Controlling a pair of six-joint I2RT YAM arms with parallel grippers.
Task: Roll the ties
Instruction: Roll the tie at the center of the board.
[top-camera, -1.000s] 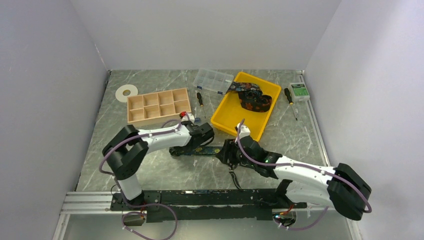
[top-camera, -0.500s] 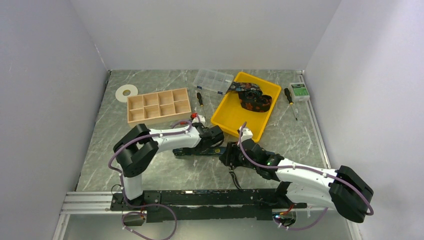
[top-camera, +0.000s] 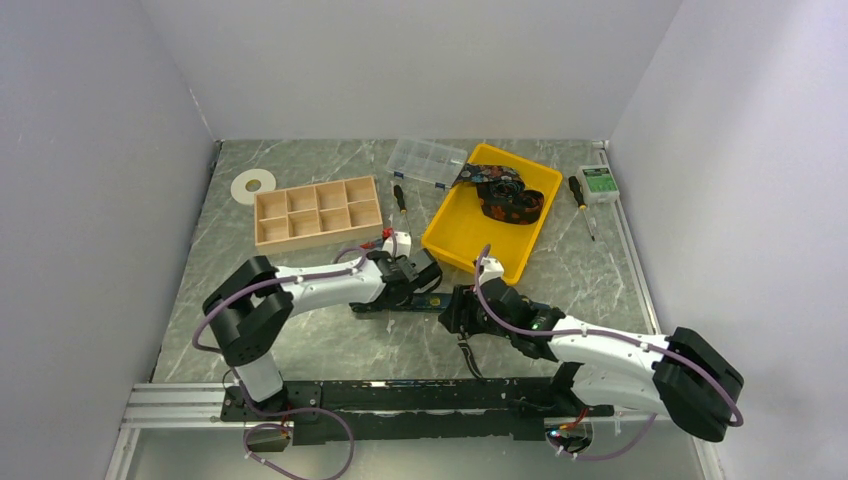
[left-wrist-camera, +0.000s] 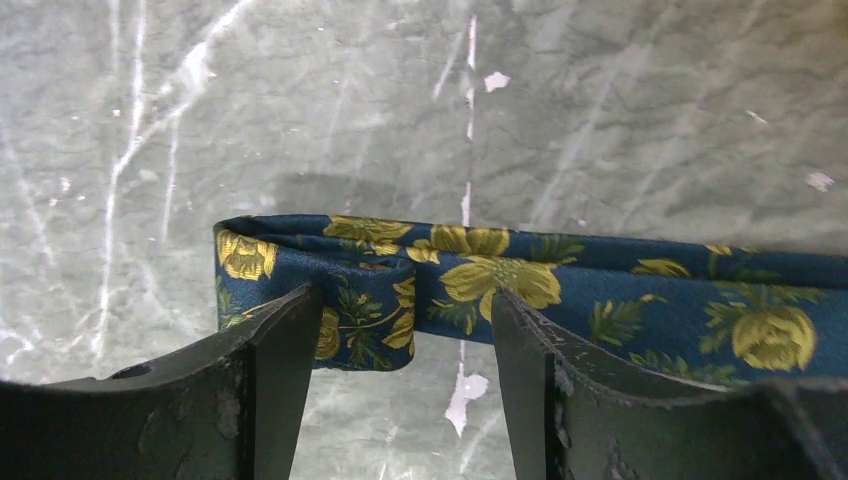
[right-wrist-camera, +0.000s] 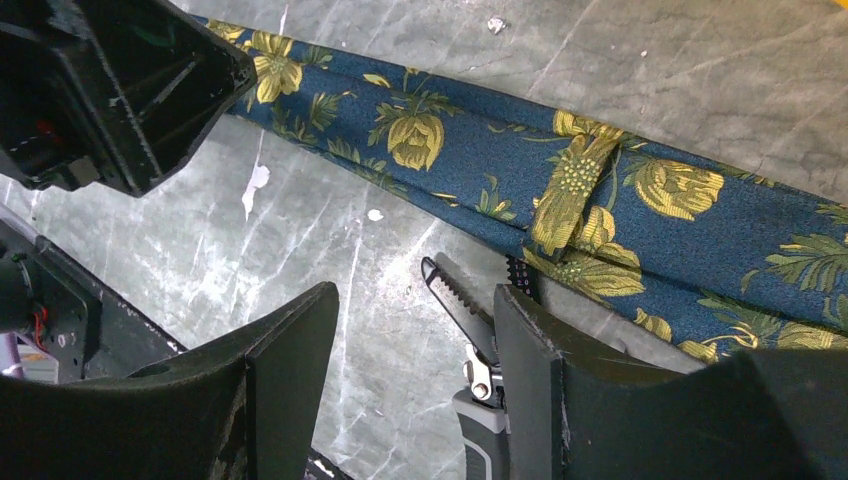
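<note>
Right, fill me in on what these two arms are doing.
Both arms are working one floral navy tie lying flat on the table. The left gripper is open over its end, which is folded over once. The right gripper is open further along the strip, above some pliers. Another tie sits bundled in the yellow tray.

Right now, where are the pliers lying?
In the right wrist view, the pliers lie on the table in the gap of the open right gripper, their tip at the near edge of the flat tie.
</note>
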